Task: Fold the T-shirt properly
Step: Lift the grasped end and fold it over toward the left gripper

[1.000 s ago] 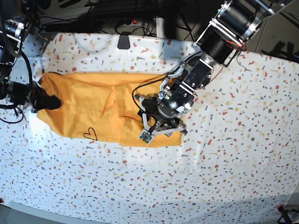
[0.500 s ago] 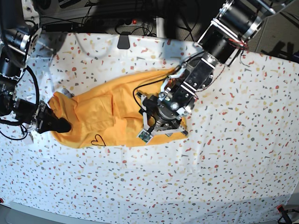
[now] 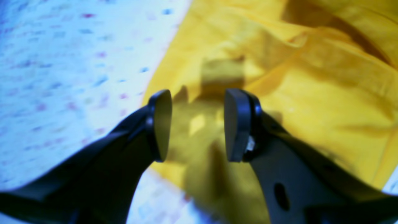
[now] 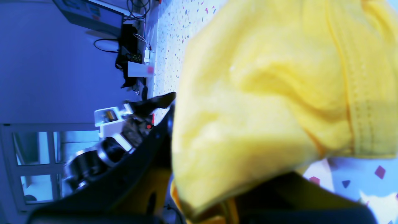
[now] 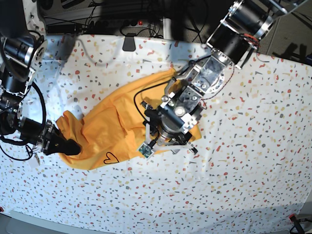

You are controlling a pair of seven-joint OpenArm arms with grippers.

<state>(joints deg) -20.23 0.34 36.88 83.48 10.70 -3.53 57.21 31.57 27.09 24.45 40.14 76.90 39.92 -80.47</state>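
Note:
The mustard T-shirt point(image 5: 112, 126) lies bunched and slanted across the speckled table, its black heart outline point(image 5: 110, 158) near the front edge. My right gripper point(image 5: 67, 145), at the left of the base view, is shut on the shirt's left end. In the right wrist view the yellow T-shirt point(image 4: 264, 93) drapes over that gripper and hides its fingertips. My left gripper point(image 5: 166, 141) hovers over the shirt's right end. In the left wrist view the left gripper point(image 3: 197, 124) is open, its pads spread over the T-shirt point(image 3: 295, 93) near the cloth's edge, with nothing pinched between them.
A white speckled cloth point(image 5: 243, 185) covers the table. A dark flat object point(image 5: 129, 43) sits at the back edge, with a power strip point(image 5: 134, 23) and cables behind it. A black cable point(image 5: 148, 89) from the left arm crosses the shirt.
My right gripper has dragged the shirt's left end toward the front and right, so the flat shirt now lies slanted and bunched. The left arm shifted slightly forward, still open.

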